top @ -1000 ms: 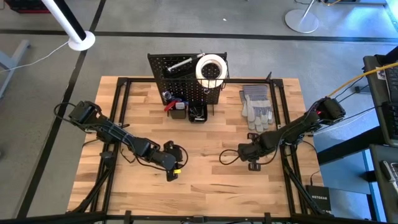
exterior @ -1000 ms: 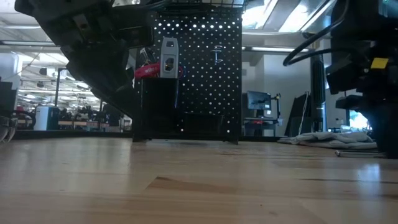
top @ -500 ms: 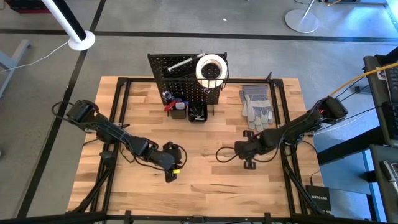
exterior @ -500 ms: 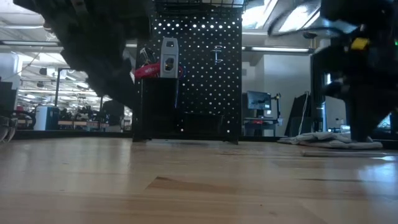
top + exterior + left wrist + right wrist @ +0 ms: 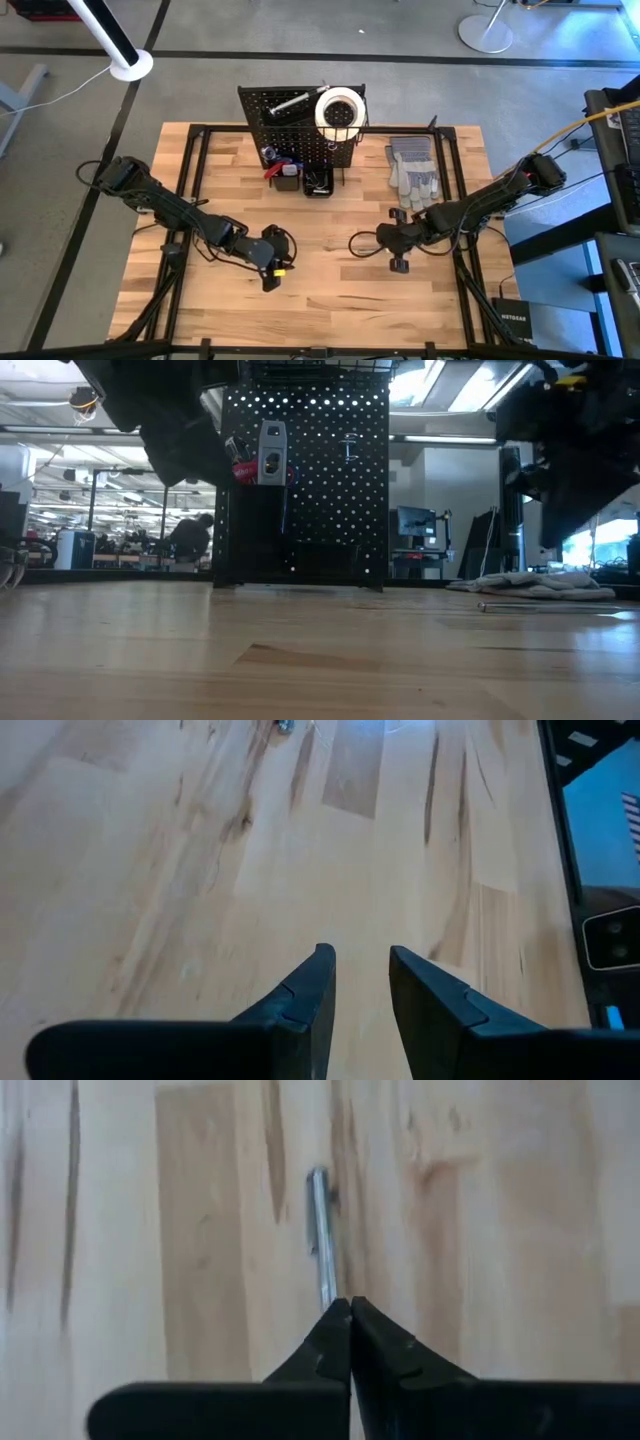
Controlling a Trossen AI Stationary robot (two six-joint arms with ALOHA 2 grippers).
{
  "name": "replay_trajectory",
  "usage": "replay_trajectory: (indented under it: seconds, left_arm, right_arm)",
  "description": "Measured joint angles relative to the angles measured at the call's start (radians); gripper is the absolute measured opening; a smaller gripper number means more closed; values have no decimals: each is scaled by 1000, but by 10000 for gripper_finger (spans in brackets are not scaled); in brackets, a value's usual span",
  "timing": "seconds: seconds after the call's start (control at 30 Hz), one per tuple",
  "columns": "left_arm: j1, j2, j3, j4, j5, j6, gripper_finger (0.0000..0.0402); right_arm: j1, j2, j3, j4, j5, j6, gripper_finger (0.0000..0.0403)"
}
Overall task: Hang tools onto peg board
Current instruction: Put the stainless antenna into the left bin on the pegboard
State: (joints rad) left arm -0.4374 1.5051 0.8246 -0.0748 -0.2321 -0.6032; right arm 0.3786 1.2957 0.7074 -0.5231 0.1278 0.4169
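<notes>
The black peg board (image 5: 290,125) stands upright at the table's far middle, also seen in the low view (image 5: 320,480). A white tape roll (image 5: 340,108) and a silver tool (image 5: 288,102) sit at its top, and red-handled tools (image 5: 274,170) stick out of a bin at its foot. A thin silver rod (image 5: 320,1230) lies flat on the wood (image 5: 530,606). My right gripper (image 5: 348,1308) is shut and hangs just above the rod's near end. My left gripper (image 5: 357,970) is open a little over bare wood, left of centre (image 5: 270,275).
Grey work gloves (image 5: 413,168) lie right of the peg board, seen low on the table (image 5: 530,582). Black frame rails (image 5: 195,190) run along both sides of the tabletop. Bare wood stretches between the two grippers and toward the near edge.
Both arms have risen: in the low view their dark bulk has pulled upward, and more of the silver rod now shows lying on the table. My right gripper has also shifted slightly toward the table's left.
</notes>
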Motion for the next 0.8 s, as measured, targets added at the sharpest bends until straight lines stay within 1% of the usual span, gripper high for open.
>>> replay_trajectory:
  seconds: [0.1, 0.17, 0.33, 0.37, 0.47, 0.57, 0.67, 0.8]
  left_arm:
    - [0, 3, 0, 0, 0, 1, 86]
    - [0, 3, 0, 1, 0, 0, 86]
    - [9, 3, 0, 1, 0, 1, 86]
    - [9, 3, 0, 1, 0, 1, 86]
    - [9, 3, 0, 1, -18, 9, 86]
    - [8, 3, 0, 1, -34, 26, 86]
    - [9, 3, 0, 1, -38, 31, 86]
    - [9, 3, 0, 1, -40, 40, 86]
  right_arm:
    - [0, 0, 0, -36, -52, 59, 11]
    - [0, 0, 0, -49, -82, 83, 25]
    - [0, 0, 2, -137, -196, 121, 78]
    - [0, 0, 2, -164, -204, 122, 88]
    - [1, 0, -18, -162, -201, 122, 112]
    - [1, 9, -52, -128, -189, 115, 124]
    - [1, 31, -90, -84, -181, 110, 125]
    - [1, 86, -126, 19, -164, 102, 111]
